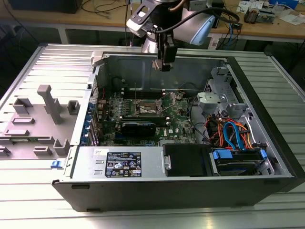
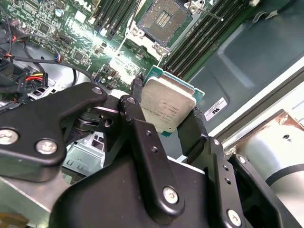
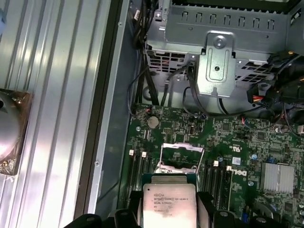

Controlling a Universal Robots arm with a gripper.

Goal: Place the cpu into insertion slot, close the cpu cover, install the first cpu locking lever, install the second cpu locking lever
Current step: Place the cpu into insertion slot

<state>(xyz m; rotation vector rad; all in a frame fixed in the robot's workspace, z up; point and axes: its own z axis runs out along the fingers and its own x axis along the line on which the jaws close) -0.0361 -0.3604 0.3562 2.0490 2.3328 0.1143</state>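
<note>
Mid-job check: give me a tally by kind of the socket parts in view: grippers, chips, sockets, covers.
gripper: 1
cpu: 1, held in the gripper
insertion slot: 1, empty
cpu cover: 1, open
Total: 4

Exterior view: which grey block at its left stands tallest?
The post with the wide head; it rises well above the other, low blocks.
</note>
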